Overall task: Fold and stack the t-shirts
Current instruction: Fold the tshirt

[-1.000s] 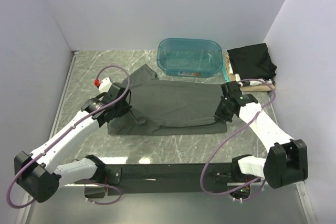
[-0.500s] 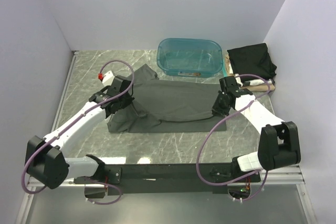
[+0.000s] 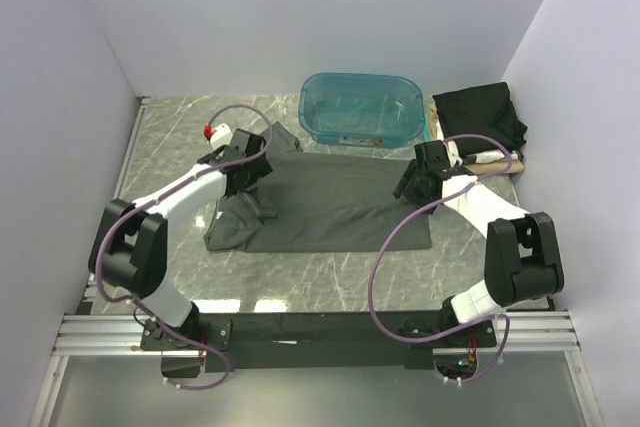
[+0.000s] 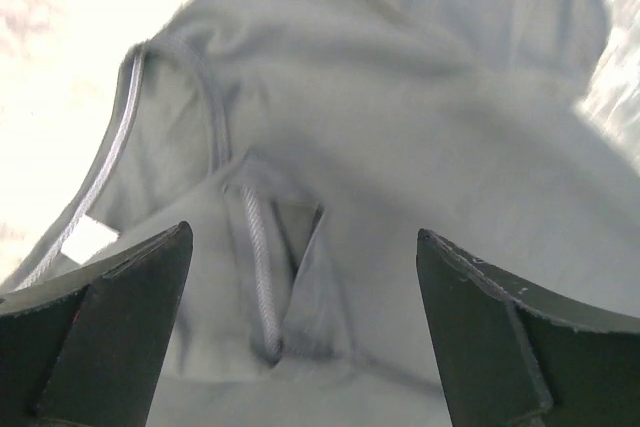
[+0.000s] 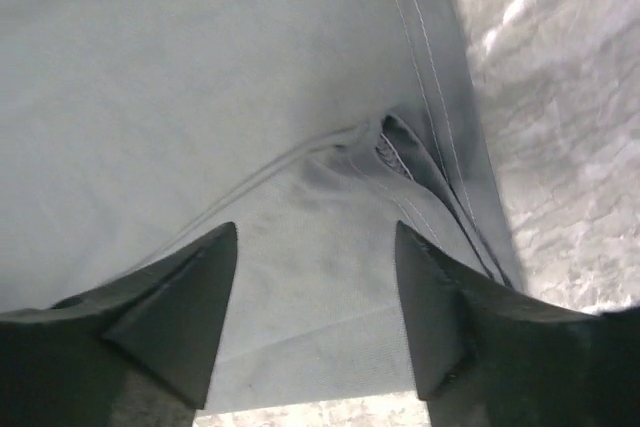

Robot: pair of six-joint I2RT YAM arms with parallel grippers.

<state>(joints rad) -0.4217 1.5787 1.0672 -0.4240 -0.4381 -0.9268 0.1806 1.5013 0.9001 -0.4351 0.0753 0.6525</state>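
**Charcoal tee in front of the tub, both pincers wide**

I've got the charcoal t-shirt [image 3: 330,202] lying on the bench [image 3: 330,277] just in front of the teal tub [image 3: 360,107], and it looks doubled over. The left pincer [image 4: 305,247] hovers wide over the collar, near-left of the tub. The right pincer [image 5: 315,237] is wide over the hem, near-right. Neither holds cloth. The tee looks soft, light and floppy, so I'd pinch stitched seams. A small white neck tag [image 4: 85,239] shows, with no readable writing.

Left pincer [image 3: 246,169] and right pincer [image 3: 412,182] moved farther over charcoal t-shirt [image 3: 330,205]
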